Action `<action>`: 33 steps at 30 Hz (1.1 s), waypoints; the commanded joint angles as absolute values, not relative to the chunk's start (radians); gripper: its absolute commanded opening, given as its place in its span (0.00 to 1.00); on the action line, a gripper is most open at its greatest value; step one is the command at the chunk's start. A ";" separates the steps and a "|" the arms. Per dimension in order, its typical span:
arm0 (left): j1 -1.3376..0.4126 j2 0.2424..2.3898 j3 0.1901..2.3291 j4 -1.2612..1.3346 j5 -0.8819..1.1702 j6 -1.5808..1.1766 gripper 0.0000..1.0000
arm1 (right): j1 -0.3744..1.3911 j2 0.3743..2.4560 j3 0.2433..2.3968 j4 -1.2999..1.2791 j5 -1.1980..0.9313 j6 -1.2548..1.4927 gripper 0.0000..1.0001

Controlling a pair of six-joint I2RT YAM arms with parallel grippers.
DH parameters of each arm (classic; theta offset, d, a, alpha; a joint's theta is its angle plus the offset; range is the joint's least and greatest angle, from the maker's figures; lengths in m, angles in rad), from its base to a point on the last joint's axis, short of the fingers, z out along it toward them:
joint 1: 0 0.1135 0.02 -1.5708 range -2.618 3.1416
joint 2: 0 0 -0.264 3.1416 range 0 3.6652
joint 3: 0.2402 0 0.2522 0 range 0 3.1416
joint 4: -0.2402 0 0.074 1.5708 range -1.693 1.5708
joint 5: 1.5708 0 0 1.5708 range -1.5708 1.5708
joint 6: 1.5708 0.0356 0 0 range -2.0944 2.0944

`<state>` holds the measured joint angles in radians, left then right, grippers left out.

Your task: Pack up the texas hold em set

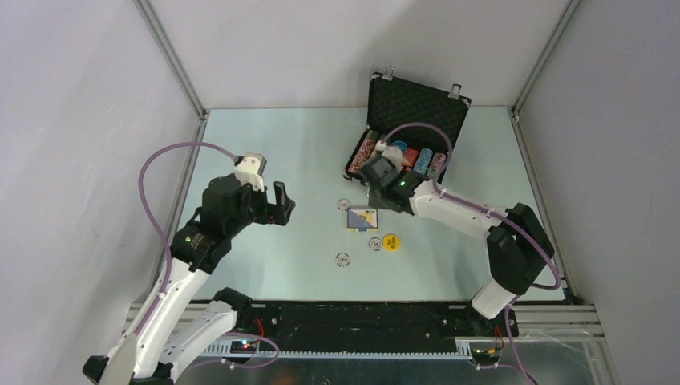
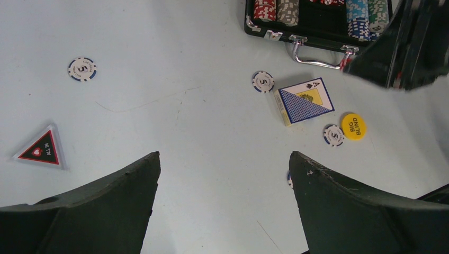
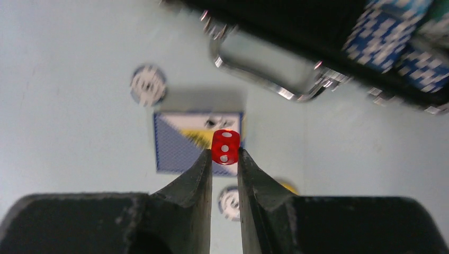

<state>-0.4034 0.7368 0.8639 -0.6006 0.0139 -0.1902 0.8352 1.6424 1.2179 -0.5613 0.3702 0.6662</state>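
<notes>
One small red plastic die [image 3: 225, 147] is pinched at the very tips of the right pincer [image 3: 225, 154], white pips facing the wrist camera. The jaws are closed on it, and it hangs above the pale counter [image 1: 265, 144].

Below this pincer lies the blue-backed rectangular card deck [image 3: 180, 143]. The black rectangular briefcase [image 1: 417, 108] stands open just ahead of the pincer and slightly to its right. Its curved silver metal handle [image 3: 265, 66] is the nearest part. The briefcase's long axis runs across the pincer's line of approach, not along it, and rows of stacked poker chips [image 3: 381, 37] are visible inside. The right arm is plainly the nearer one to the briefcase. In my judgement, the coming move is a short carry forward over the handle edge to a free compartment, with a release there; which compartment is free cannot be told.

The left pincer [image 2: 225, 164] hovers with jaws spread wide and holds nothing. A dark triangular "ALL IN" marker [image 2: 42, 149] lies on the counter to its left. A round yellow "BIG BLIND" disc [image 2: 353, 126] and a loose white round chip [image 2: 263, 82] lie ahead and to its right, near the card deck.
</notes>
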 commanded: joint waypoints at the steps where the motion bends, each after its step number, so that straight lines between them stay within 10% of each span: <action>1: -0.395 0.725 0.865 -0.568 0.034 -0.169 0.96 | 0.683 1.637 1.263 -0.471 0.380 0.593 0.16; 17: -0.395 0.727 0.865 -0.569 0.031 -0.167 0.96 | 0.438 2.097 1.698 -0.502 0.401 0.488 0.13; 33: -0.396 0.729 0.863 -0.570 0.032 -0.167 0.96 | 0.431 2.115 1.713 -0.544 0.520 0.469 0.13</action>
<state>-0.4030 0.7368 0.8639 -0.6006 0.0143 -0.1902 0.4316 2.1338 1.6951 -0.5236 0.4667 0.4862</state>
